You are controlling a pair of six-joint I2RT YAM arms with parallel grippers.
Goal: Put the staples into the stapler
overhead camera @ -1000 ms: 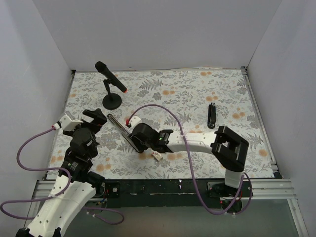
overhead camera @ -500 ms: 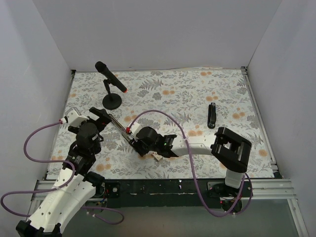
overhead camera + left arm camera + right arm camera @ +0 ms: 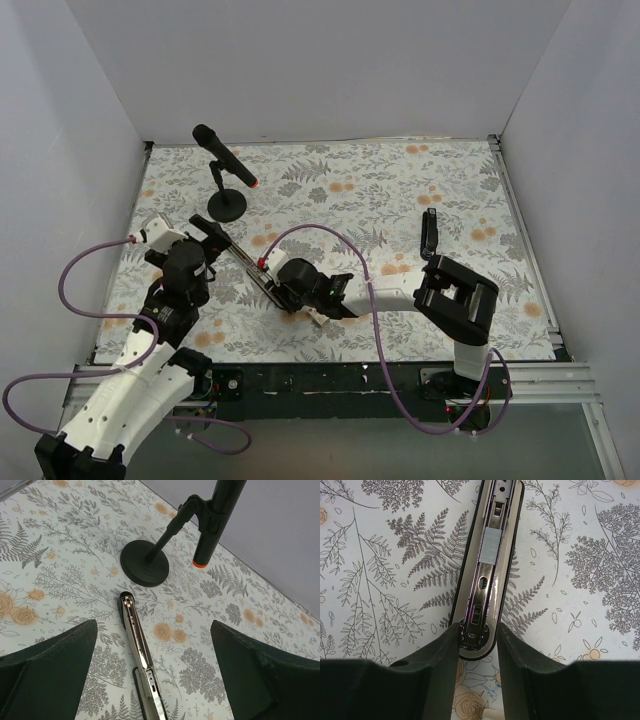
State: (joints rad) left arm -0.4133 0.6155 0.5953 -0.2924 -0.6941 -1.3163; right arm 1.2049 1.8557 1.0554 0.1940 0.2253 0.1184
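The stapler [image 3: 250,270] lies opened flat and diagonal on the floral mat, its silver rail facing up. A matte grey block of staples [image 3: 490,545] sits in that rail. The staples' whitish box [image 3: 318,320] lies just behind the right gripper, and only its corner [image 3: 492,715] shows in the right wrist view. My right gripper [image 3: 287,297] straddles the near rounded end of the stapler [image 3: 492,580], with both fingers [image 3: 445,655] against its sides. My left gripper [image 3: 155,680] hangs wide open over the far half of the stapler [image 3: 135,630], touching nothing.
A black microphone [image 3: 225,165] on a round stand [image 3: 144,562] is just beyond the stapler's far tip. A slim black oblong object [image 3: 430,235] lies to the right. White walls enclose the mat on three sides.
The left arm has moved only slightly, and its open gripper is over the stapler's far end. The right gripper's jaws have narrowed onto the stapler's near end.
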